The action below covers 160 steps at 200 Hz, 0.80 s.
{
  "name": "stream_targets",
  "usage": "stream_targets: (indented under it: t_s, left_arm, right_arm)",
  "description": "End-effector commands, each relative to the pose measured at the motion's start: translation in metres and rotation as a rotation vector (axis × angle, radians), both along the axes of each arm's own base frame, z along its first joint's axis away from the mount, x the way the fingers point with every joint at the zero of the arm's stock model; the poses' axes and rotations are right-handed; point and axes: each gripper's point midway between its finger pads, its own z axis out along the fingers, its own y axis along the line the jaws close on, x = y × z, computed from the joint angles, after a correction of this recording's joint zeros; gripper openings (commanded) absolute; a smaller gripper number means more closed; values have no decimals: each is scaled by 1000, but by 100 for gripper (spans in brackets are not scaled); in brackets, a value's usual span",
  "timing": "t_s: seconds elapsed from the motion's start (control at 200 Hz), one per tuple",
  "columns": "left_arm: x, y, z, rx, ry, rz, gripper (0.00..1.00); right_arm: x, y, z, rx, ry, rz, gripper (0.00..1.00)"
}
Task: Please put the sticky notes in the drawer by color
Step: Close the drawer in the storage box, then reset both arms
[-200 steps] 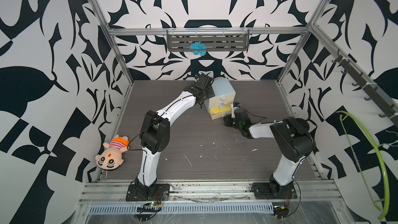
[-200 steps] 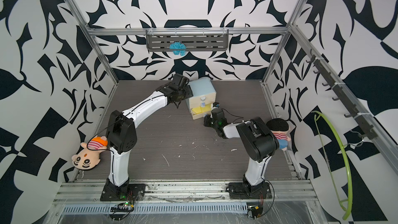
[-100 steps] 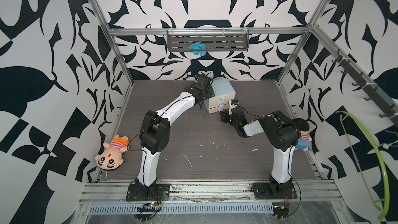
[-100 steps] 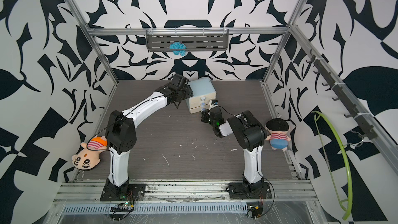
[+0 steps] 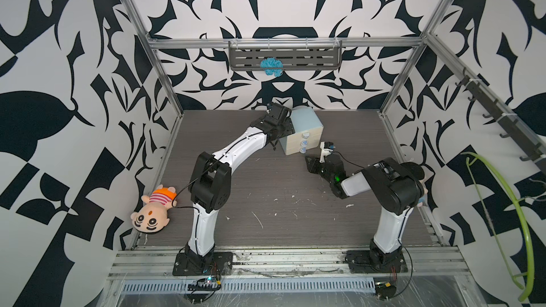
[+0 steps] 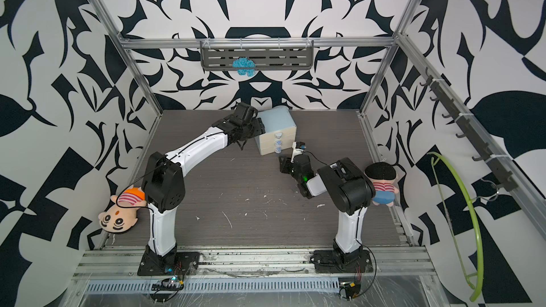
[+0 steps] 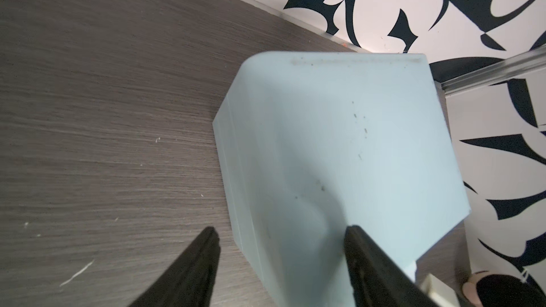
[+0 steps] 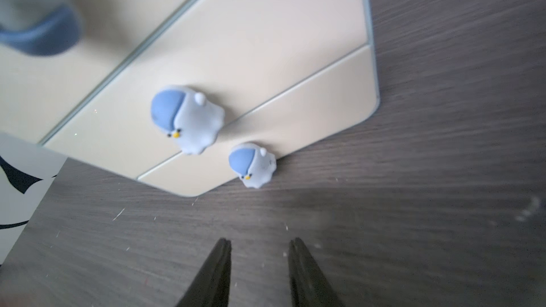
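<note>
Far left on the bench (image 5: 266, 202) a plush doll (image 5: 152, 214) lies against the wall, not part of the job. The left arm (image 5: 236, 149) reaches up and across in one long bow to the back of the bench, wrist bent down at the rear left corner of the drawer (image 5: 305, 121). The left jaws stand wide and hold nothing. In the left wrist view one finger (image 7: 206, 249) is over bare bench and the other over the pale blue shell, with the shell's edge between them. The drawer sits at back centre, turned so that its three cream fronts face the front right. All three fronts look flush and shut, with the knobs (image 5: 303, 143) stacked in a column. No sticky notes show in any view; whether they lie inside I cannot tell. The right arm (image 5: 384, 184) is folded low, forearm level over the bench, wrist aimed at the fronts. The right jaws are narrowly parted and empty, just short of the lowest knob (image 8: 252, 163), which lies ahead of them and a little to one side. The pull axis runs from the fronts toward this arm, so the right arm is the nearer one for any knob work, as I judge it. Far right, in a top view, a second doll (image 6: 381, 183) sits behind the right arm.
</note>
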Motion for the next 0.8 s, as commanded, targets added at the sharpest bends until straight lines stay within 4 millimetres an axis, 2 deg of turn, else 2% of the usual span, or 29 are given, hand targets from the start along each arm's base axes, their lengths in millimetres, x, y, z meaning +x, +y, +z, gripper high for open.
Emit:
stream_targets:
  t_s: [0.0,0.04,0.13,0.23,0.32,0.41,0.46,0.56,0.69,0.7,0.73,0.795]
  left_arm:
    - [-20,15,-4,106,17,-66,93]
    - [-18,18,10,125,-49,-64,100]
    - [-17,24,39,138,-214,-77,99]
    - [-23,34,63,167,-409,-133,99]
    - [-36,54,66,210,-505,-139,99]
    - [-49,86,63,301,-536,-87,99]
    - [-59,97,54,346,-551,-134,99]
    - [-71,138,40,415,-556,-74,99]
    - [-86,189,15,503,-613,11,99]
    - [-89,192,21,505,-638,20,99]
    - [-93,201,22,539,-666,34,99]
    - [-101,221,10,610,-661,62,99]
  right_arm:
    - [-15,-10,26,-52,-53,15,46]
    - [-21,-16,32,-82,-48,11,54]
    - [-32,-32,46,-153,-46,-23,64]
    - [-40,-50,75,-236,-104,-68,71]
    - [-43,-69,101,-317,-152,-129,74]
    - [-44,-94,126,-438,-205,-220,80]
    - [-43,-108,135,-497,-224,-263,85]
    - [-38,-135,136,-607,-241,-343,91]
    - [-29,-166,108,-661,-185,-439,93]
    - [-29,-169,106,-665,-184,-447,93]
    - [-28,-174,99,-680,-180,-465,94]
    - [-26,-189,94,-711,-193,-516,95]
